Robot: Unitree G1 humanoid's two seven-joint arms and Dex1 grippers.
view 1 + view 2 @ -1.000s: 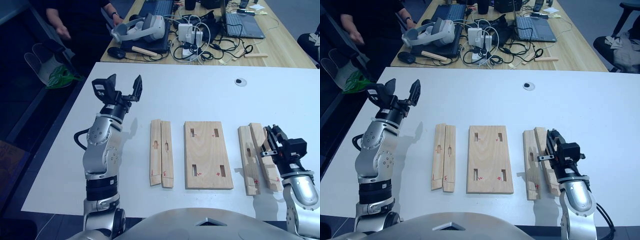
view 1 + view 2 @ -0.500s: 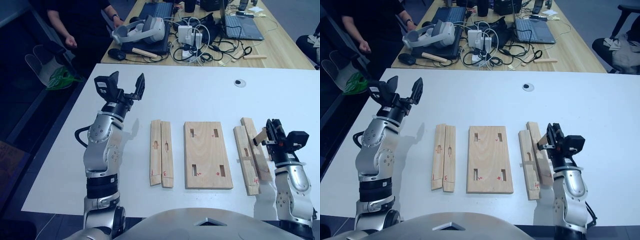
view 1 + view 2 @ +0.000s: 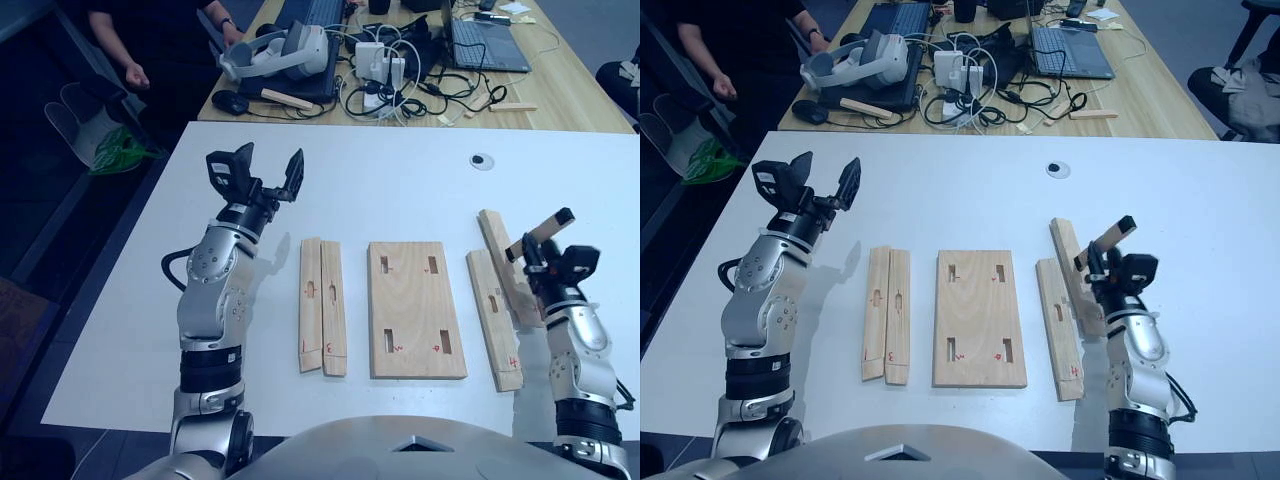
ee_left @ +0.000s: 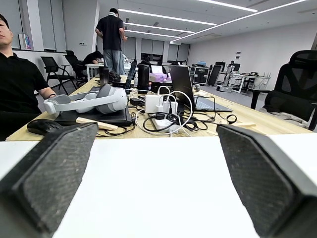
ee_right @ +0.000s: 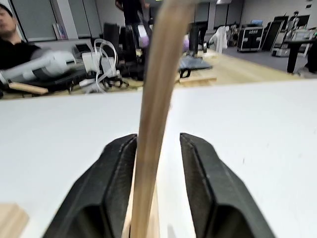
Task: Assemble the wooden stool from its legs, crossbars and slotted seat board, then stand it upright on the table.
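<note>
The slotted seat board (image 3: 415,310) lies flat mid-table. Two wooden legs (image 3: 322,305) lie side by side to its left. On its right, one leg (image 3: 497,335) lies flat. A second leg (image 3: 497,250) lies flat beside that leg, on its right. My right gripper (image 3: 531,265) is opening around a short light bar. In the right wrist view the wood (image 5: 156,99) stands between the two black fingers (image 5: 116,188). The bar has a dark tip (image 3: 552,226) and slants up from the gripper. My left gripper (image 3: 258,172) hangs open above the table's left side, with its pads (image 4: 54,178) spread wide.
The white table (image 3: 400,190) has a small dark round disc (image 3: 482,161) near its far edge. Behind it a wooden desk (image 3: 560,100) holds laptops, a headset (image 3: 272,52) and cables. The table's left edge drops off beside my left arm.
My right gripper has dropped a little and moved farther from me with the short bar in it. The second leg on the right has swung out of line with its neighbour. My left gripper stays open and has drifted slightly right.
</note>
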